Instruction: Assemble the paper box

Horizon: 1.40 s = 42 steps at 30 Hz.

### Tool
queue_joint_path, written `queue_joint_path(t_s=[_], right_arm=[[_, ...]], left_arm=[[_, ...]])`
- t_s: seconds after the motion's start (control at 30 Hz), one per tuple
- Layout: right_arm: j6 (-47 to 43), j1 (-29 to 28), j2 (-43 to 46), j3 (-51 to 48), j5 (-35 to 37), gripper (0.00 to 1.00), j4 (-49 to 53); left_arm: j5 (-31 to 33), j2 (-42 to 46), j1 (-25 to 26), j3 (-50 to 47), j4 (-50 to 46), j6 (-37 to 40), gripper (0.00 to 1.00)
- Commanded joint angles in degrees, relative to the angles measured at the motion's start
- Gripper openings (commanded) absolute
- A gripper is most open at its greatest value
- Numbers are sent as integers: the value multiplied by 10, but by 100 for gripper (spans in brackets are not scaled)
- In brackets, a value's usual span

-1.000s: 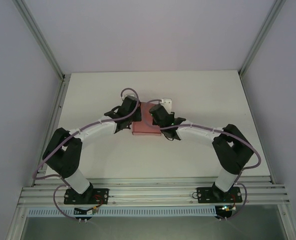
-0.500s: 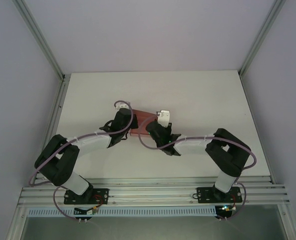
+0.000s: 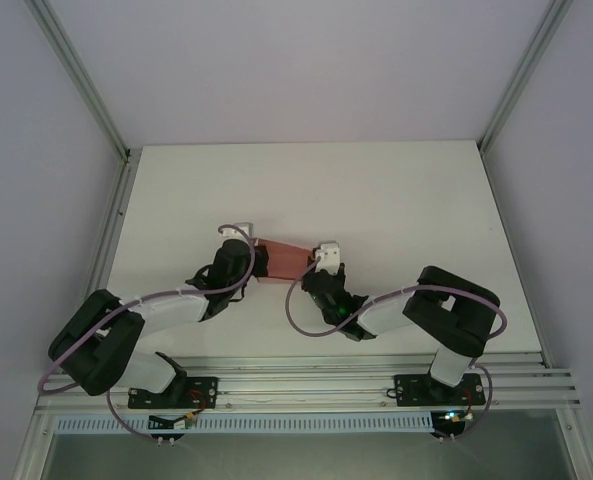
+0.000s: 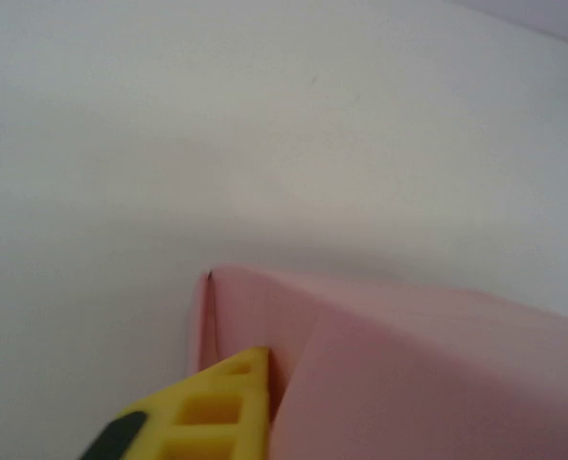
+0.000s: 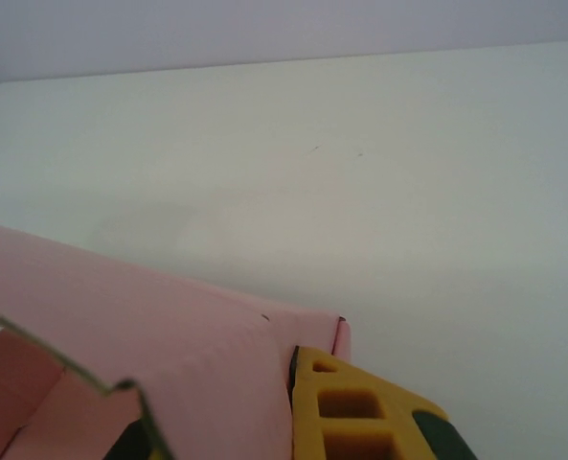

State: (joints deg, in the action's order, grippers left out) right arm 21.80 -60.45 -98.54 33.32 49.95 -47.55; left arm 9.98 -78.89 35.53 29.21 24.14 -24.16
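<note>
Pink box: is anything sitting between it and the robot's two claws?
Nothing visible does. The left gripper and right gripper are at opposite ends of the pink box, and each wrist view shows a yellow finger right against the pink card.

Bright, even light, faint soft shadows; wrist views blurred up close — paper box [image 4: 437, 374] hazy-edged
</note>
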Motion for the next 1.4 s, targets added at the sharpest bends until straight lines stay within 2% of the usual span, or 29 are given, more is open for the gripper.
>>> queue_joint_path(t_s=[0.0, 0.17, 0.3, 0.33, 0.37, 0.4, 0.47, 0.57, 0.67, 0.73, 0.83, 0.97, 1.07, 1.17, 1.23, 1.37], right_arm=[[-19, -33, -9, 8, -96, 0, 9], [-40, -37, -5, 14, -62, 0, 34], [-59, -37, -4, 17, -57, 0, 49], [-62, -37, -5, 20, -57, 0, 58], [-56, -37, -7, 24, -53, 0, 73], [-54, -37, -8, 27, -52, 0, 82], [-54, -37, -10, 30, -43, 0, 91], [-61, -37, -4, 29, -36, 0, 96], [-71, -37, -1, 29, -41, 0, 101], [-78, -37, -5, 27, -47, 0, 96], [-86, -37, -13, 22, -67, 0, 81], [-88, -37, -15, 21, -70, 0, 85], [-93, -38, -11, 21, -70, 0, 88], [-89, -37, -7, 26, -74, 9, 106], [-87, -37, 6, 33, -115, 21, 148], [-66, -37, 53, 53, -204, 36, 278]], left_arm=[[-83, 19, 24, -15, -103, -11, 26], [-76, 103, 24, -6, -194, -12, 68], [-73, 187, 23, 2, -302, -11, 84], [-64, 208, 24, 8, -338, -14, 89], [-52, 228, 23, 17, -381, -16, 98], [-39, 246, 24, 26, -425, -19, 100], [3, 283, 23, 46, -507, -36, 100], [30, 344, 24, 75, -582, -73, 100], [80, 371, 22, 117, -627, -146, 100], [92, 352, 10, 143, -630, -180, 100], [29, 272, -36, 171, -586, -185, 100], [-86, 142, -103, 188, -523, -181, 100], [-100, 92, -108, 178, -504, -173, 97], [-102, 74, -109, 147, -466, -168, 93], [-114, 69, -110, 126, -439, -167, 91], [-124, 71, -110, 91, -413, -170, 83]])
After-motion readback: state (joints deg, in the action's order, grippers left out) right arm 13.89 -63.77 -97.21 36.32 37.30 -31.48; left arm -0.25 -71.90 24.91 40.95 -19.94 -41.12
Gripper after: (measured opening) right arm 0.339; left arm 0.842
